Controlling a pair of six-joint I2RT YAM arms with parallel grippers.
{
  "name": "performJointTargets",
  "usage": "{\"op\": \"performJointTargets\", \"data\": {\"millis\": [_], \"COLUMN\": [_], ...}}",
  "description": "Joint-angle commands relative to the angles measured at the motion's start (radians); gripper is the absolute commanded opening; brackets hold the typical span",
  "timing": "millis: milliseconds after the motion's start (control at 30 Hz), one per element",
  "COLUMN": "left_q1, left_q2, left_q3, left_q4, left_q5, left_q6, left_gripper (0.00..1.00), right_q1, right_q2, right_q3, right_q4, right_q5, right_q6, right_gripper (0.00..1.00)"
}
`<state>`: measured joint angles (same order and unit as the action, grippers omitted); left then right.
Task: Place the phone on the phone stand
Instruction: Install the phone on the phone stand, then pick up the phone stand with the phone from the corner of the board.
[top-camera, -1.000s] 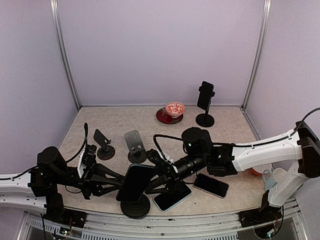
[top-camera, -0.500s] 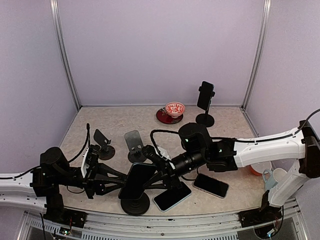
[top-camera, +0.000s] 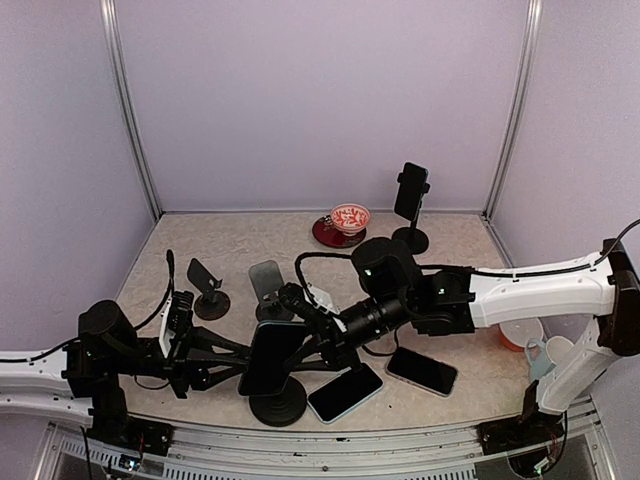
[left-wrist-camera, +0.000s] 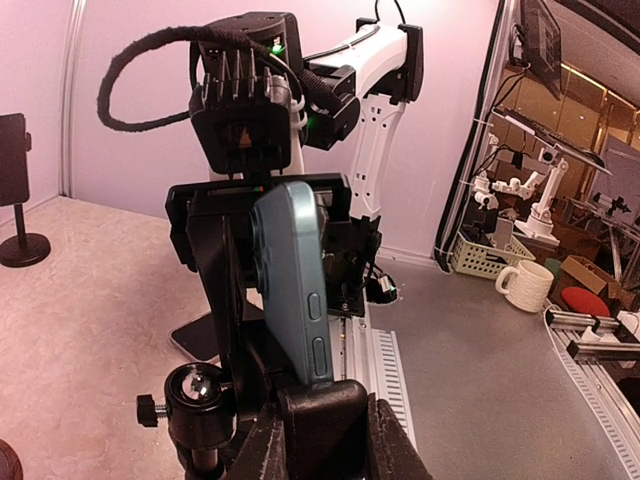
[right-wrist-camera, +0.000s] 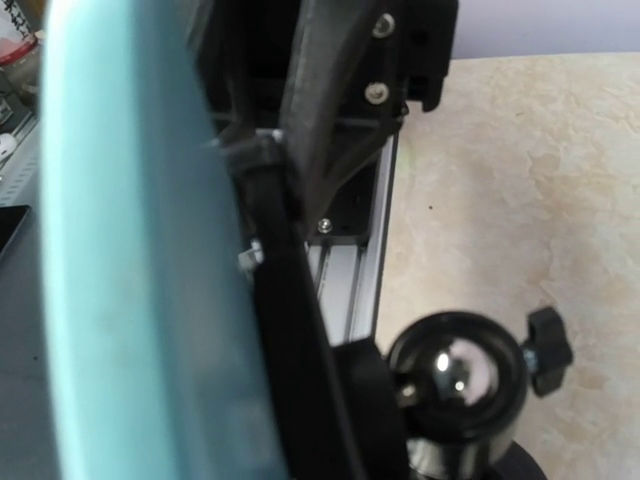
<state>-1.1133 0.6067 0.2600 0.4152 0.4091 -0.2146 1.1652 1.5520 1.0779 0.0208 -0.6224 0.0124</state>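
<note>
Grippers are meeting at lower centre of the top view: the left gripper (top-camera: 244, 362) and right gripper (top-camera: 301, 345) are flanking a slim pale blue smartphone (top-camera: 270, 357), which is tilting above the black round-based phone stand (top-camera: 278, 406).

In the left wrist view, the left jaws are pinching the stand's black holder at bottom centre, beside the stand's shiny ball joint (left-wrist-camera: 200, 388).

In the right wrist view, the smartphone is filling the left side; whether the right jaws are gripping it I cannot tell.
</note>
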Motion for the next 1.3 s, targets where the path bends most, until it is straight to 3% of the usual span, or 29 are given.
{"op": "performJointTargets", "data": {"millis": [0, 833, 1200, 1267], "left_q1": [-0.003, -0.012, -0.023, -0.023], "left_q2": [-0.022, 0.04, 0.043, 0.039], "left_q3": [-0.001, -0.056, -0.059, -0.059], "left_q4": [0.111, 0.181, 0.179, 0.176], "left_q5": [0.016, 0.012, -0.005, -0.012], "left_q6": [0.009, -0.026, -0.029, -0.032], "left_gripper": [0.0, 0.0, 0.0, 0.13], "right_q1": [0.0, 0.0, 0.001, 0.0], "right_q2": [-0.019, 0.014, 0.031, 0.012], "right_q3": [0.062, 0.239, 0.257, 0.258], "right_q4": [0.015, -0.208, -0.288, -0.28], "right_q5": [0.044, 0.071, 0.088, 0.106], "right_q6": [0.012, -0.024, -0.048, -0.049], "right_gripper": [0.19, 0.19, 0.1, 0.1]}}
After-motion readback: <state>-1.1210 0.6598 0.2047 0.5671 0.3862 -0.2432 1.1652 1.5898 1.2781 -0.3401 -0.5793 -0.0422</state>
